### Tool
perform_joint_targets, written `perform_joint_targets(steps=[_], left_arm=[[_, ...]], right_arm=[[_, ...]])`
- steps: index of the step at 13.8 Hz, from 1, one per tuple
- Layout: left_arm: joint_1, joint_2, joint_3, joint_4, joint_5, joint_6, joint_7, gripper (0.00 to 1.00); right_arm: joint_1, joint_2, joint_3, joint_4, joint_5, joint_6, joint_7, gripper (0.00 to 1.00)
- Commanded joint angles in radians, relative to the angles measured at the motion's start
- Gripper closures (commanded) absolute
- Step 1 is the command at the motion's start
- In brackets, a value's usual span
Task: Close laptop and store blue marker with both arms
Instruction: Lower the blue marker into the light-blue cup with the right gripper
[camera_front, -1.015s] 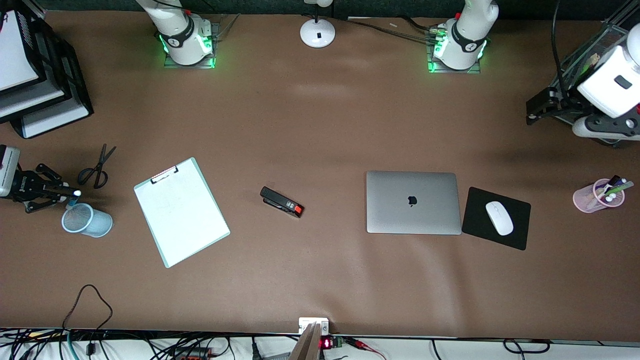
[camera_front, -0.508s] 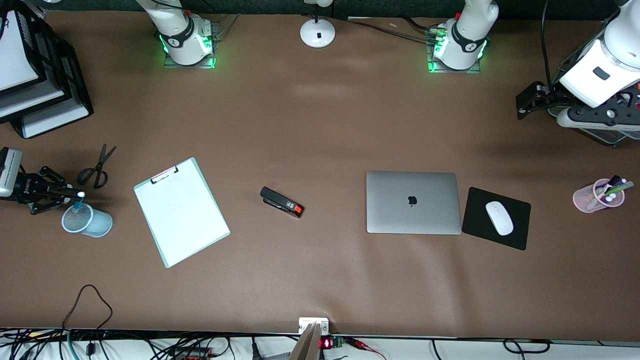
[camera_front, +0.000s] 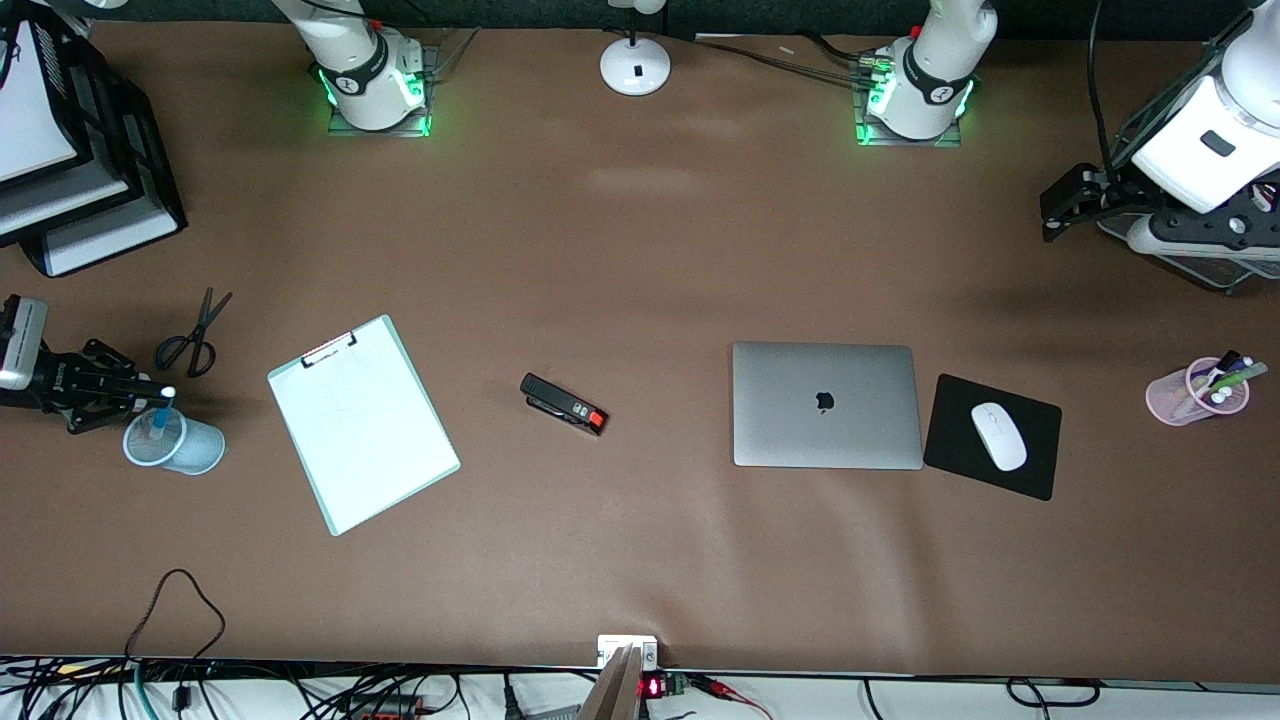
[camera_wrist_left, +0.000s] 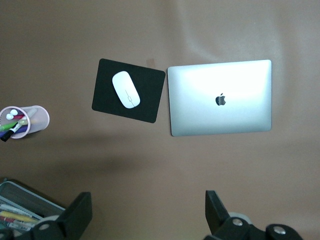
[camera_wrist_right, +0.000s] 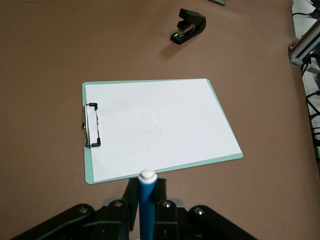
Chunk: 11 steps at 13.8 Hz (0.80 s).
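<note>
Right gripper (camera_front: 148, 391) at mid-left edge of the front frame, over the rim of a pale blue mesh cup (camera_front: 176, 444) that stands on the brown counter (camera_front: 640, 560). Its fingers are clamped on the blue marker (camera_front: 160, 412), which stands close to upright w/ white cap up and lower end dipping into the cup mouth. In the right wrist view the marker (camera_wrist_right: 147, 205) rises between the closed fingers, cap topmost, w/ a clipboard (camera_wrist_right: 157, 127) and black stapler (camera_wrist_right: 188, 26) spread out past it. So the key relation: marker's long axis runs roughly vertical, and the cup opening sits straight below it; judged, the drop needs only a release or a small lowering, no sideways shift. Scissors (camera_front: 196, 335) lie just above the cup in the frame.

Left gripper (camera_front: 1062, 205) at upper right of the front frame, up in the air beside a wire tray (camera_front: 1200, 265), fingers spread apart and holding nothing; this arm waits. Its wrist view looks down on the laptop (camera_wrist_left: 220, 97).

Laptop (camera_front: 826, 404) lies right of centre, lid shut flat, logo up, w/ black mousepad (camera_front: 992, 436) and white mouse (camera_front: 998, 436) just beside it. Pink pen cup (camera_front: 1196, 390) at the right edge.
</note>
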Motion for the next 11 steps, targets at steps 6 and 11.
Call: perform_joint_targets(steps=[6, 11], left_arm=[[0.015, 0.024, 0.002, 0.071, -0.003, -0.008, 0.021, 0.0], [0.019, 0.013, -0.003, 0.075, -0.012, -0.077, 0.022, 0.0]], right_arm=[[-0.055, 0.077, 0.016, 0.063, 0.005, -0.023, -0.026, 0.87], [-0.06, 0.122, 0.015, 0.107, 0.002, -0.015, -0.029, 0.87]])
